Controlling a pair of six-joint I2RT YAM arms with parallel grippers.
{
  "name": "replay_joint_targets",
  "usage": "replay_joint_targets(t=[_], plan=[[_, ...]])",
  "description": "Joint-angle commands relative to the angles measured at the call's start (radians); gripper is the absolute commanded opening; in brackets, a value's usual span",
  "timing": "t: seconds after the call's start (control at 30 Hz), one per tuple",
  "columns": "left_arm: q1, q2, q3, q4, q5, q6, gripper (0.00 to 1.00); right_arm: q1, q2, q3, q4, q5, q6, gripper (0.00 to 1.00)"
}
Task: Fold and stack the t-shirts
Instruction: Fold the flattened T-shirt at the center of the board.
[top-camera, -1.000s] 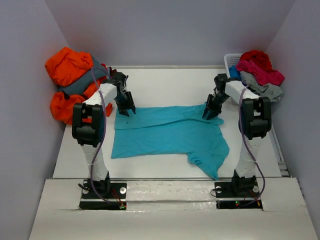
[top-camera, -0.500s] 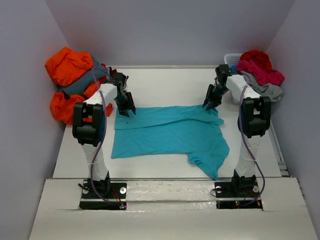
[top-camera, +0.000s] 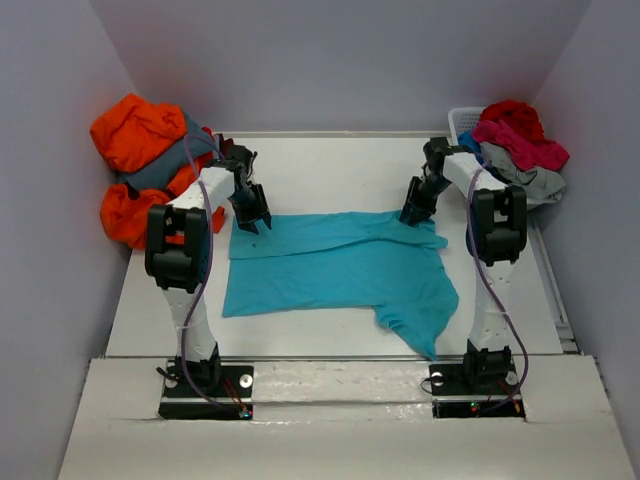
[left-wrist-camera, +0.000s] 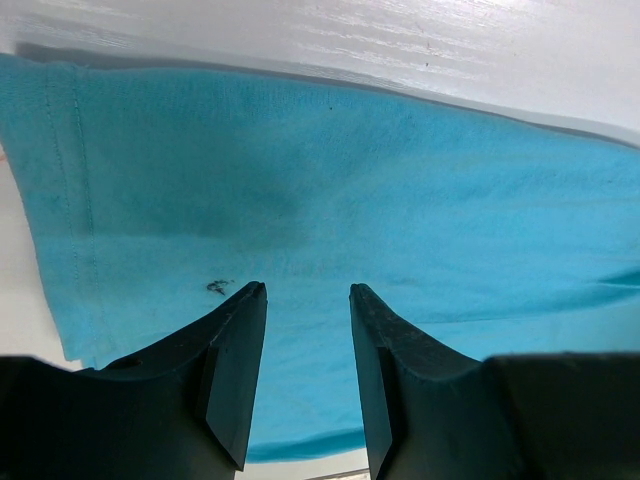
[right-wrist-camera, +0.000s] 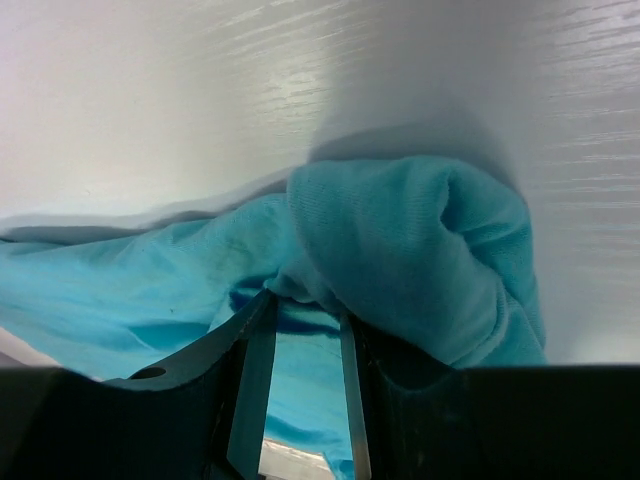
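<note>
Right gripper (top-camera: 418, 207) is part open at the soft turquoise t-shirt (top-camera: 330, 265) near the bench's (top-camera: 330, 165) far edge; spread left gripper (left-wrist-camera: 308, 292) should grip before lifting.

Only the right arm did anything: its elbow swung in toward the middle, and the right gripper (top-camera: 415, 212) crept back and a bit left, with the turquoise t-shirt (top-camera: 340, 265) corner bunched at its fingers.
</note>
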Motion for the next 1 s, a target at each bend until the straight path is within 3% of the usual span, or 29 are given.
replay_joint_targets(t=[0.0, 0.47, 0.97], plan=[[-0.002, 0.0, 0.008, -0.002, 0.006, 0.01, 0.5, 0.019, 0.003, 0.044, 0.027, -0.021, -0.004, 0.38], [-0.002, 0.026, 0.03, -0.007, 0.008, 0.018, 0.5, 0.039, -0.095, -0.025, -0.029, -0.037, -0.036, 0.38], [-0.002, 0.039, 0.048, -0.013, 0.003, 0.033, 0.5, 0.067, -0.363, -0.386, 0.003, -0.077, -0.048, 0.38]])
